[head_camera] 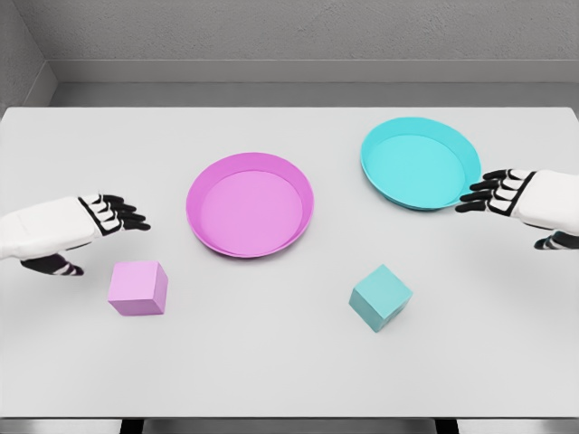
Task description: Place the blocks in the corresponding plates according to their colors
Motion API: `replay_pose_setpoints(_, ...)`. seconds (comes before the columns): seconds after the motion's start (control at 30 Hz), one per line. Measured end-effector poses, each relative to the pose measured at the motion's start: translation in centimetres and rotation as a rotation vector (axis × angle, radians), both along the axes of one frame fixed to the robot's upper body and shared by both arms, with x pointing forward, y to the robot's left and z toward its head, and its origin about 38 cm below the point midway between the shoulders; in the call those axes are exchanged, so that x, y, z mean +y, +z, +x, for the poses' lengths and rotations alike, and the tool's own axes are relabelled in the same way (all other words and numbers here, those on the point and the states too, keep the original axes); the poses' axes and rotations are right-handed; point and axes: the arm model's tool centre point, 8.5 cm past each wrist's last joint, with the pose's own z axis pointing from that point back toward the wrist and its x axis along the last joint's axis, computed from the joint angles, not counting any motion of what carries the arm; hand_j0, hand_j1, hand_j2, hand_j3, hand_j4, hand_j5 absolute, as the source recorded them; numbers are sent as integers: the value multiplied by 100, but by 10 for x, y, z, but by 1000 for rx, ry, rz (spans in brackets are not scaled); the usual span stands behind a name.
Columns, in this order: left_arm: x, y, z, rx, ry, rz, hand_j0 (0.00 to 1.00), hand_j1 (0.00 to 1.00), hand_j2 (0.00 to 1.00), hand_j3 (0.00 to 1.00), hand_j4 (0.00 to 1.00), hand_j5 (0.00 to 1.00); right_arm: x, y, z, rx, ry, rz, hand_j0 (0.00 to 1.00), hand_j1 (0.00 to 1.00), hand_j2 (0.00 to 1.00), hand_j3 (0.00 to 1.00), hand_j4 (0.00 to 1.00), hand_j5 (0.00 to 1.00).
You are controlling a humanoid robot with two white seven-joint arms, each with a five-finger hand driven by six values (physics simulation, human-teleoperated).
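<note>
white table [289,371], grey wall behind. pink plate [251,204] near centre, cyan plate [421,164] at its 2 o'clock. pink block [137,287] at the pink plate's 8 o'clock, cyan block [380,297] at 4 o'clock (turned corner-on). left hand [86,221] and right hand [511,194] hover, fingers apart, holding nothing; right fingertips just beside the cyan plate's rim.

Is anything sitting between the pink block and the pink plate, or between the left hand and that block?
Nothing visible. Bare table separates the pink block from the pink plate, and the left hand hovers open just up-left of the block.
</note>
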Motion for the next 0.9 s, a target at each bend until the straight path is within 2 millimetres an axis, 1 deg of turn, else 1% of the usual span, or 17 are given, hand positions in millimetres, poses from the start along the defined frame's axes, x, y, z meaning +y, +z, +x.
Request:
replay_pose_setpoints(0.2, -1, 3, -5, 9, -21, 30, 100, 100, 100, 100, 100, 100, 3, -1, 0, 0, 6, 8, 100, 100, 100, 100, 100, 100)
replay_pose_setpoints(0.27, -3, 4, -6, 7, -29, 32, 100, 100, 100, 100, 100, 100, 6, -5, 0, 8, 13, 18, 100, 100, 100, 100, 100, 100)
replay_pose_setpoints(0.47, -14, 5, -10, -11, -70, 52, 100, 100, 100, 100, 100, 100, 31, -22, -1, 23, 77, 43, 100, 100, 100, 100, 100, 100)
replay_pose_setpoints(0.57, -19, 4, -12, -19, -89, 62, 100, 100, 100, 100, 100, 100, 39, -26, 1, 3, 106, 19, 100, 100, 100, 100, 100, 100)
replay_pose_setpoints(0.67, -25, 7, -13, -37, -112, 77, 100, 100, 100, 100, 100, 100, 47, -37, 0, -4, 136, -13, 100, 100, 100, 100, 100, 100)
replay_pose_setpoints(0.9, -27, 8, -15, -56, -134, 117, 100, 100, 100, 100, 100, 100, 69, -63, -2, 33, 195, -49, 100, 100, 100, 100, 100, 100)
